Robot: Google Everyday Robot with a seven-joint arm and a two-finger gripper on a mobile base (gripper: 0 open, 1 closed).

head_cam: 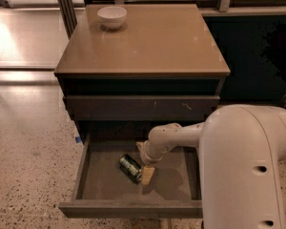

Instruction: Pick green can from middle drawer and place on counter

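The green can [130, 168] lies on its side on the grey floor of the open middle drawer [97, 182], left of centre. My gripper [145, 172] is down inside the drawer, right against the can's right end, with one pale finger [148, 174] showing beside it. The white arm reaches in from the right. The tan-brown counter [148, 42] tops the cabinet above.
A white bowl [112, 17] stands at the counter's back left corner. A shut drawer front with pale scratch marks [142, 108] sits above the open drawer. My large white arm housing [245, 171] fills the lower right. Speckled floor lies to the left.
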